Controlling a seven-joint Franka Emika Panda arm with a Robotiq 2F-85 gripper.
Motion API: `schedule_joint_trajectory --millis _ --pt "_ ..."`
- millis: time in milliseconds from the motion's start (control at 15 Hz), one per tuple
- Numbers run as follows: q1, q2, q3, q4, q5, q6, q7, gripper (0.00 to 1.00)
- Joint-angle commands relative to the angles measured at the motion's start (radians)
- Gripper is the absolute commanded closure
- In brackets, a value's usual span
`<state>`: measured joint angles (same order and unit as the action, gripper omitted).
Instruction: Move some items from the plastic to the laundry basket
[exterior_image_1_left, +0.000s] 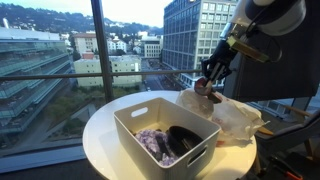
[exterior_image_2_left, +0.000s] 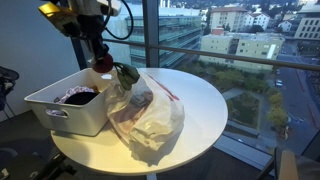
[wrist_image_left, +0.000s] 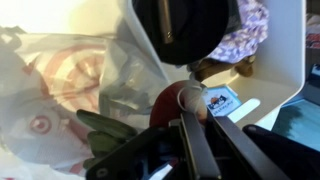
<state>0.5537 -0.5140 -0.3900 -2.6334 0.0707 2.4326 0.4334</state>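
Round white table (exterior_image_2_left: 200, 100) by window, fingers (exterior_image_1_left: 212, 72) clamped on red item (exterior_image_1_left: 205, 87), above plastic bag (exterior_image_2_left: 150, 115), beside laundry basket (exterior_image_2_left: 65, 112)

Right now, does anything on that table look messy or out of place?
Only the plastic bag: it lies crumpled and slumped on the table beside the basket, with a dark green thing hanging above it. The basket stands upright, clothes inside; nothing is spilled. The jaws hold a reddish thing.

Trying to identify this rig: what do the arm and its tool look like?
The arm has rounded white links with black joints. Its tool is black, with slim dark fingers. Black cable loops beside it, near an orange-yellow part.
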Motion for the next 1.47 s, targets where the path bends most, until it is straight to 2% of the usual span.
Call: schedule_joint_trajectory --millis 0,133,333,667,800,1000,1133,1333,1400 --pt "-0.064 0.026 0.071 0.073 0.279 -0.16 -0.199 0.93" --pt "-0.126 0.042 0.127 0.1 0.396 -0.222 -0.29 0.93" --pt "-0.174 0.056 0.203 0.115 0.524 -0.226 -0.418 0.93" --pt "-0.17 0.118 0.317 0.097 0.736 -0.2 -0.637 0.93" --pt "-0.172 0.162 0.385 0.101 0.788 -0.184 -0.709 0.92" --pt "-0.183 0.242 0.473 0.117 0.804 -0.145 -0.783 0.91" --pt "-0.195 0.287 0.531 0.121 0.747 -0.069 -0.802 0.91" --pt "-0.206 0.335 0.581 0.124 0.651 0.047 -0.806 0.91" --pt "-0.206 0.349 0.589 0.125 0.628 0.079 -0.802 0.7"
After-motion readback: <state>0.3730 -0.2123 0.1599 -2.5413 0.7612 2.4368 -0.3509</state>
